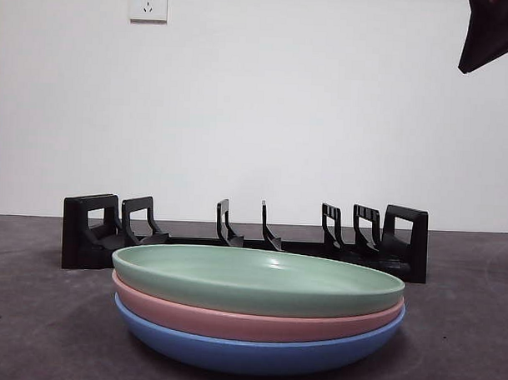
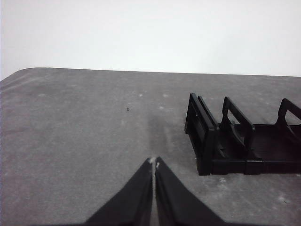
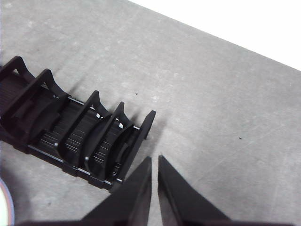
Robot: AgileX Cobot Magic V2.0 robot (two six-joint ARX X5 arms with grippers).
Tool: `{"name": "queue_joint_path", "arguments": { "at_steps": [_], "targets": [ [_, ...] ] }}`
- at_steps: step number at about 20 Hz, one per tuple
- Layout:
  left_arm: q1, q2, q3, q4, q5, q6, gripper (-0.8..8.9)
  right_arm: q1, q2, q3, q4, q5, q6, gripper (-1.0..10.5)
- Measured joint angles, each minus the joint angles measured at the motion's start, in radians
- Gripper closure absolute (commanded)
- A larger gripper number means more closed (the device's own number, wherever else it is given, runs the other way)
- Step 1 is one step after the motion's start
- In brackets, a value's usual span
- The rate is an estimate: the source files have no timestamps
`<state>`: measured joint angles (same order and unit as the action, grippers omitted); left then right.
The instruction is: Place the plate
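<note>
Three plates are stacked near the table's front: a green plate [image 1: 259, 278] on top, a pink plate [image 1: 249, 322] under it and a blue plate [image 1: 257, 353] at the bottom. Behind them stands a black slotted rack [image 1: 244, 238] with nothing in its slots. My left gripper [image 2: 154, 163] is shut and holds nothing; it hangs over bare table beside one end of the rack [image 2: 235, 141]. My right gripper [image 3: 155, 160] is shut and holds nothing, above the table by the rack's other end [image 3: 70, 127]. A sliver of the plate stack's rim [image 3: 5, 202] shows in the right wrist view.
A dark arm tip [image 1: 493, 32] shows at the front view's top right corner. The grey table [image 1: 458, 330] runs back to a white wall with a power socket [image 1: 149, 3].
</note>
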<state>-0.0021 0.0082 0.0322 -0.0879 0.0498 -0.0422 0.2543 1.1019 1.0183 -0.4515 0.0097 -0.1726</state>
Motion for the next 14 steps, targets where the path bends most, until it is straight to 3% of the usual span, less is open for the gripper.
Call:
{"name": "queue_joint_path", "arguments": {
  "at_steps": [5, 9, 11, 14],
  "targets": [
    [0.0, 0.0, 0.0, 0.0, 0.0, 0.0, 8.06, -0.01, -0.14, -0.069, 0.071, 0.047, -0.014, 9.3],
    [0.0, 0.0, 0.0, 0.0, 0.0, 0.0, 8.06, -0.048, -0.418, -0.425, 0.346, 0.043, 0.001, 9.3],
    [0.0, 0.0, 0.0, 0.0, 0.0, 0.0, 8.06, -0.087, -0.589, -0.618, 0.373, 0.043, 0.025, 9.3],
    [0.0, 0.0, 0.0, 0.0, 0.0, 0.0, 8.06, -0.147, -0.761, -0.754, 0.368, 0.043, 0.041, 9.3]
  ]
}}
